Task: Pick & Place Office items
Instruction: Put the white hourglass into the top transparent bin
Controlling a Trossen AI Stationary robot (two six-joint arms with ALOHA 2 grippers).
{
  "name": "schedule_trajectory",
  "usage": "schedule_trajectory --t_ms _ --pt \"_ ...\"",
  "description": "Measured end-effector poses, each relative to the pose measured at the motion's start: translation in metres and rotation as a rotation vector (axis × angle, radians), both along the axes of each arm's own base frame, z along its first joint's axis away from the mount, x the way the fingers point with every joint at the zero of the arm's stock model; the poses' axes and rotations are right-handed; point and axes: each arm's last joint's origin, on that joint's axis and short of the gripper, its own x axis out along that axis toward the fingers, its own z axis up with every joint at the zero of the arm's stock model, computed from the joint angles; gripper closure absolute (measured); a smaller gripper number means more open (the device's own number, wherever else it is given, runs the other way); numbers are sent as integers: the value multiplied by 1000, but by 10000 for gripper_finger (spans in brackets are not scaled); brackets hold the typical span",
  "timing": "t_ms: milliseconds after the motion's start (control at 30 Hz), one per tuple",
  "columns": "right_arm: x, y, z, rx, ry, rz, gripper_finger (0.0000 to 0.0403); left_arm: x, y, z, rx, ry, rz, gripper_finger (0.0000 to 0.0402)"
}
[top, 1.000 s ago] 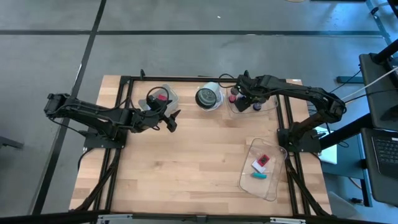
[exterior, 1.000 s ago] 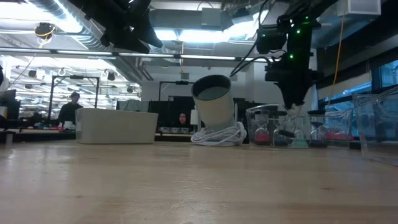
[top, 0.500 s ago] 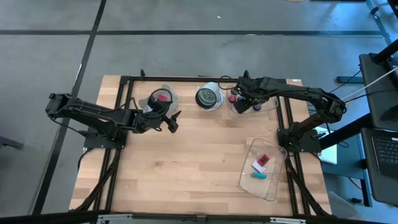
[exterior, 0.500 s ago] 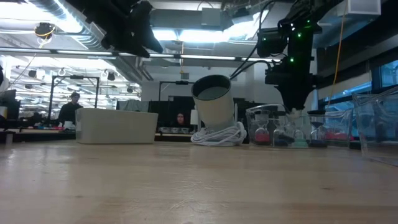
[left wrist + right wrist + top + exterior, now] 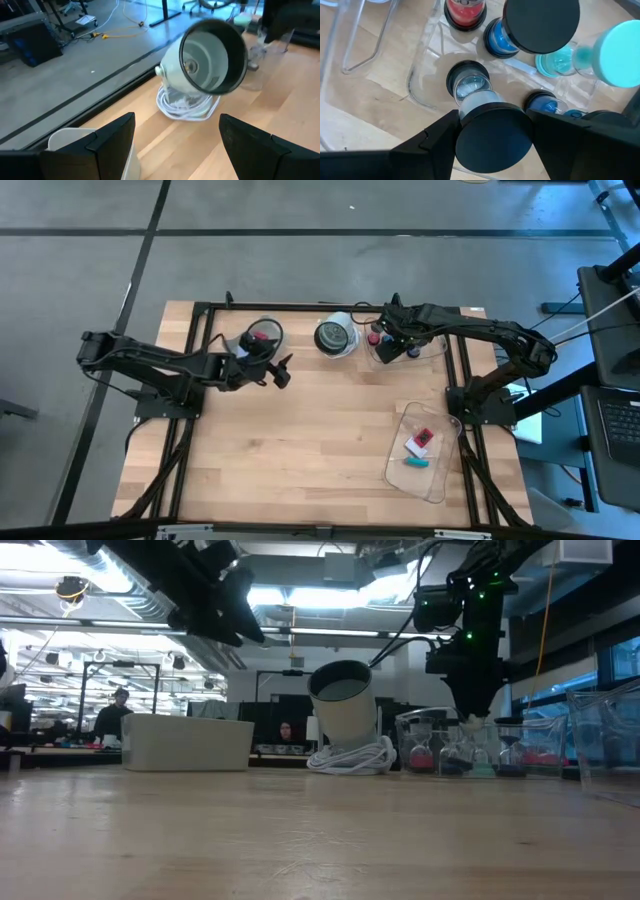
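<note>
Small hourglass-like pieces with dark round caps [image 5: 492, 137] are seen standing in a clear plastic tray [image 5: 422, 95] at the table's far right; the right gripper [image 5: 492, 132] is clamped on one. Left gripper [image 5: 175, 135], fingers apart, is held empty near a white-and-black round object [image 5: 212, 55].

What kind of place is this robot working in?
Probably an open-plan lab or workshop: exposed ceiling ducts, people at monitors behind the wooden table, and cables on a concrete floor.

Two clear trays [image 5: 423, 452]; one white bin; one white-and-black round object [image 5: 335, 337]; three small blocks [image 5: 419, 446] in near tray: red, white, teal.
</note>
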Motion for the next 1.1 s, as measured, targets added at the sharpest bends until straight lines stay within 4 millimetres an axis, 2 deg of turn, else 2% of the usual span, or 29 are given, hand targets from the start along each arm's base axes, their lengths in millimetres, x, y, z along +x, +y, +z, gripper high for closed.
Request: schedule_trajectory --t_ms 433,700,1100 --pt "1 -1 0 -21 -2 5 186 1 -1 2 -4 -12 -32 116" --pt "7 -4 -11 -3 27 20 186 1 -1 2 -5 -11 -35 116" --pt "5 -9 -11 0 36 44 181 1 -1 3 3 -12 -34 116"
